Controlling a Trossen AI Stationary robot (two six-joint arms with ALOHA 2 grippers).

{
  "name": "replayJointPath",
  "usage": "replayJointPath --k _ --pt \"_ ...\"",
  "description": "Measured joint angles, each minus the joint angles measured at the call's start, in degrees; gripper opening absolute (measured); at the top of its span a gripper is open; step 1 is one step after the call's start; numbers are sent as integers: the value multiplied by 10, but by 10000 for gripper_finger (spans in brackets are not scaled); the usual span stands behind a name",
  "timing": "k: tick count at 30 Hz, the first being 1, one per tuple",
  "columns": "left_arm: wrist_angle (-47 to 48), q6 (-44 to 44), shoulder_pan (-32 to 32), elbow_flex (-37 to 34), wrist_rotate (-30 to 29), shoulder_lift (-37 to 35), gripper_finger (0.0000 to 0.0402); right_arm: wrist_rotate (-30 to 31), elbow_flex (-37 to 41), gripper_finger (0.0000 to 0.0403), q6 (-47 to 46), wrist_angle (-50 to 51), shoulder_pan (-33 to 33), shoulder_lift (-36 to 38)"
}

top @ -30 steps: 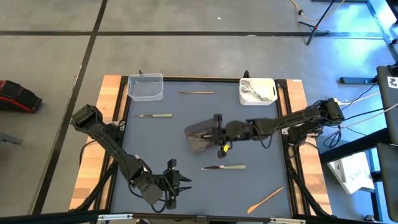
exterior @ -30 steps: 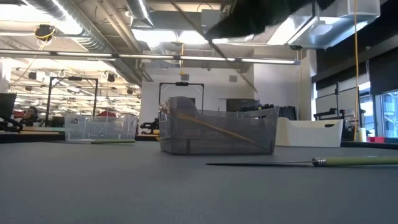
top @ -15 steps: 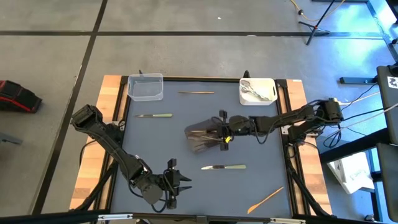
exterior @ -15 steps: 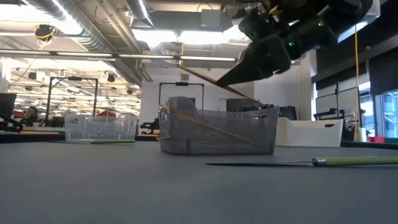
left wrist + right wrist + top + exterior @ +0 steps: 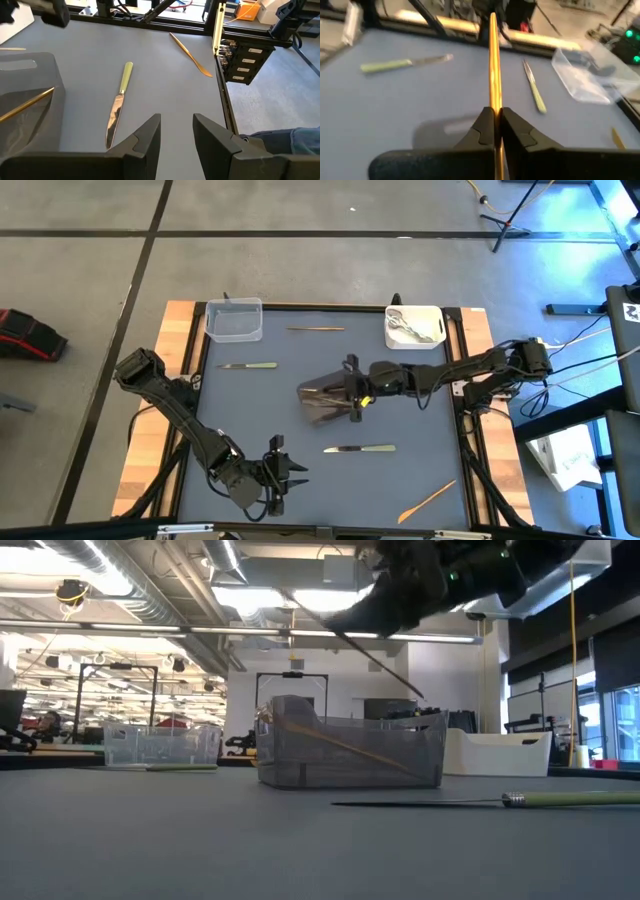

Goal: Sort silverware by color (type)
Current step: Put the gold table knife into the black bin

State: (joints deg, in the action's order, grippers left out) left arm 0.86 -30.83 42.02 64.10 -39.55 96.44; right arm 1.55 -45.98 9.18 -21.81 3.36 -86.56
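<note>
My right gripper (image 5: pixel 352 394) is shut on a thin gold piece (image 5: pixel 492 55) above the right end of the dark grey tub (image 5: pixel 322 402). Another gold piece (image 5: pixel 350 747) leans inside that tub. Two green-handled knives (image 5: pixel 360 448) (image 5: pixel 250 366) lie flat on the mat, as do two gold pieces (image 5: pixel 316 329) (image 5: pixel 428 498). Silver spoons lie in the white tub (image 5: pixel 414 326). My left gripper (image 5: pixel 285 475) waits open near the front edge, its fingers (image 5: pixel 150 135) pointing over the mat toward the nearer knife (image 5: pixel 119 105). My right gripper pinches the gold piece between its two fingers part-way along its length (image 5: pixel 494 102). The fingers come nearly level from the table's right and lie along the piece. One end (image 5: pixel 492 17) sticks out ahead. The piece is tilted and clear of the tub (image 5: pixel 350 750).
A clear tub (image 5: pixel 234 320) stands at the far left corner of the mat. In the left wrist view the near-right gold piece (image 5: pixel 190 52) lies close to the mat's right edge. Mostly bare mat lies between the tubs and the front edge.
My right gripper, still shut on the gold piece, has shifted a little toward the far edge above the dark tub, come down into the low view and rolled. The piece has turned with it.
</note>
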Motion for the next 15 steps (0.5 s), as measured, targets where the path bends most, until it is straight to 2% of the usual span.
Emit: replayJointPath --k 4,10,15 --pt "0 0 0 0 0 0 109 -12 -1 5 -13 -30 0 -12" --pt "1 0 0 0 0 0 109 -11 -1 5 -14 -101 0 -86" --pt "1 0 0 0 0 0 109 -6 -1 5 -15 -74 0 -112"
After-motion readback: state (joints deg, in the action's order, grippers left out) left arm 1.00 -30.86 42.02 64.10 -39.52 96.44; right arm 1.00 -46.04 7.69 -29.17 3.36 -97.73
